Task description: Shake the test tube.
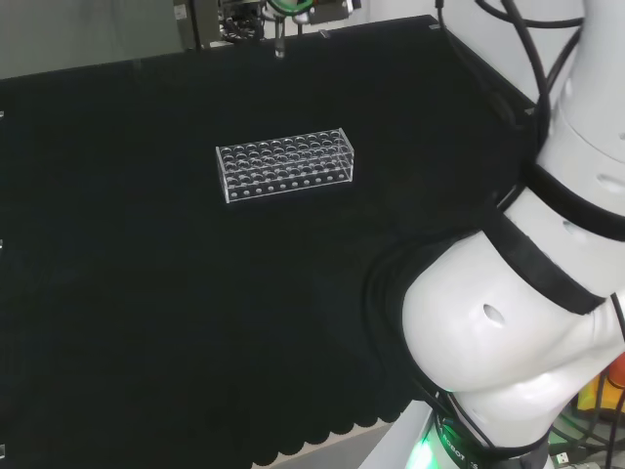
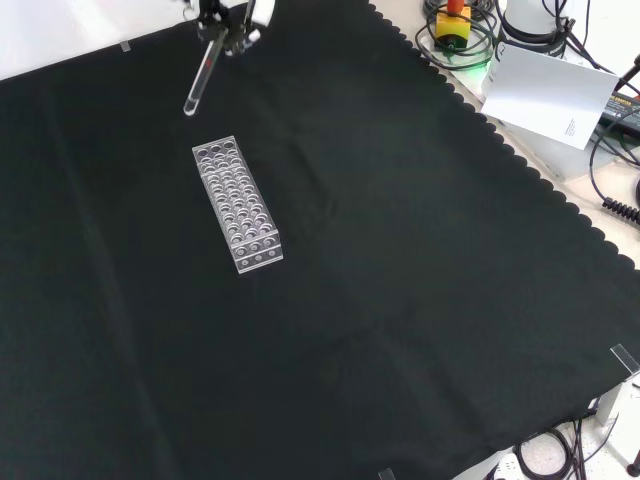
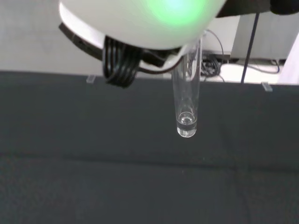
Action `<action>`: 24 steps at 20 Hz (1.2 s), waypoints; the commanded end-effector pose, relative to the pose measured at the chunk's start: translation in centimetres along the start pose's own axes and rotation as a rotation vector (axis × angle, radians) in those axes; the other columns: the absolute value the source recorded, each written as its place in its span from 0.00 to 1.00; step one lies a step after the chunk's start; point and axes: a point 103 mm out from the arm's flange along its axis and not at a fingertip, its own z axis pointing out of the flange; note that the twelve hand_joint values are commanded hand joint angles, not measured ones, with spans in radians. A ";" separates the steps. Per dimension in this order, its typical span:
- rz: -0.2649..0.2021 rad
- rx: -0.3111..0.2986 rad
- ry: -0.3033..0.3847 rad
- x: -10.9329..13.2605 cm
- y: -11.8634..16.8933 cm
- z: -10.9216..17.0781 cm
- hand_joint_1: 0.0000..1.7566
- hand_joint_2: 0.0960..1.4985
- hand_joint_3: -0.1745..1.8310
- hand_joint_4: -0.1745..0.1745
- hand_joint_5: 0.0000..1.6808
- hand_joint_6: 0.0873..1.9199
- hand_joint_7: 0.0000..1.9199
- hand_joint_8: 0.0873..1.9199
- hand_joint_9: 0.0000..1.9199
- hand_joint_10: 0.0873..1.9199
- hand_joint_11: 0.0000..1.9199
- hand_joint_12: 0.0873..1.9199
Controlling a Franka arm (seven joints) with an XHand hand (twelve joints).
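Observation:
A clear test tube (image 2: 200,75) hangs tilted in the air above the black cloth, past the far end of the clear plastic rack (image 2: 237,203) in the front view. The hand (image 2: 234,18) at that view's top edge is shut on the tube's upper end. In the wrist view the tube (image 3: 187,93) points down at the cloth from under the blurred white hand (image 3: 140,23), with its rounded bottom free. In the head view the rack (image 1: 284,164) lies mid-cloth with its holes empty, and the hand (image 1: 283,12) sits far off at the top edge.
The arm's white links (image 1: 518,322) fill the head view's right. Off the cloth's scalloped edge (image 2: 520,160) in the front view lie a white sheet (image 2: 545,85), a yellow and red stop button (image 2: 453,20) and cables.

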 end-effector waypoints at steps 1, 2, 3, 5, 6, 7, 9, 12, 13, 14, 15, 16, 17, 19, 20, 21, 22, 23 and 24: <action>-0.029 -0.045 0.047 0.2 -3.0 -4.3 0.71 0.33 0.43 0.00 0.92 0.02 0.97 0.06 0.93 0.00 0.61 0.48; -0.032 -0.047 0.051 0.3 -3.2 -4.4 0.71 0.33 0.43 0.00 0.92 0.02 0.97 0.05 0.93 0.00 0.61 0.48; -0.035 -0.050 0.056 0.5 -3.4 -4.6 0.71 0.33 0.43 0.00 0.93 0.02 0.97 0.05 0.93 0.00 0.62 0.48; -0.046 -0.052 0.062 1.1 -4.0 -4.8 0.71 0.33 0.43 0.00 0.93 0.02 0.97 0.05 0.93 0.00 0.62 0.48; -0.052 -0.051 0.065 1.4 -4.2 -4.8 0.71 0.33 0.43 0.00 0.93 0.02 0.97 0.05 0.93 0.00 0.62 0.48; -0.056 -0.049 0.072 1.8 -4.4 -4.9 0.71 0.33 0.43 0.00 0.93 0.02 0.97 0.05 0.93 0.00 0.62 0.48; -0.069 -0.046 0.093 2.8 -4.6 -5.0 0.71 0.33 0.43 0.00 0.93 0.02 0.97 0.05 0.93 0.00 0.62 0.48; -0.095 -0.042 0.131 4.8 -4.9 -5.1 0.71 0.33 0.43 0.00 0.93 0.02 0.97 0.05 0.93 0.00 0.62 0.48; -0.111 -0.042 0.142 5.7 -5.0 -5.1 0.71 0.33 0.43 0.00 0.93 0.02 0.97 0.05 0.93 0.00 0.62 0.48; -0.129 -0.040 0.149 6.6 -5.1 -5.1 0.71 0.33 0.43 0.00 0.93 0.02 0.97 0.05 0.93 0.00 0.62 0.48; -0.147 -0.039 0.160 7.6 -5.2 -5.2 0.71 0.33 0.43 0.00 0.93 0.02 0.97 0.05 0.93 0.00 0.62 0.48; -0.165 -0.037 0.171 8.5 -5.3 -5.3 0.71 0.33 0.43 0.00 0.93 0.02 0.97 0.05 0.93 0.00 0.62 0.48; -0.186 -0.036 0.183 9.6 -5.5 -5.4 0.71 0.33 0.43 0.00 0.93 0.02 0.97 0.05 0.93 0.00 0.62 0.48; -0.230 -0.036 0.198 11.5 -5.9 -5.6 0.71 0.33 0.44 0.00 0.93 0.02 0.97 0.05 0.93 0.00 0.62 0.48; -0.251 -0.038 0.203 12.3 -6.1 -5.8 0.71 0.33 0.44 0.00 0.93 0.02 0.97 0.05 0.93 0.00 0.62 0.48; -0.266 -0.043 0.205 12.9 -6.3 -6.0 0.71 0.33 0.44 0.00 0.93 0.02 0.97 0.05 0.93 0.00 0.62 0.48; -0.275 -0.046 0.206 13.3 -6.4 -6.1 0.71 0.33 0.44 0.00 0.93 0.02 0.97 0.05 0.93 0.00 0.62 0.48; -0.277 -0.048 0.207 13.5 -6.4 -6.2 0.71 0.33 0.44 0.00 0.93 0.02 0.97 0.05 0.93 0.00 0.62 0.48; -0.276 -0.050 0.205 13.5 -6.4 -6.2 0.71 0.33 0.44 0.00 0.93 0.02 0.97 0.05 0.93 0.00 0.62 0.48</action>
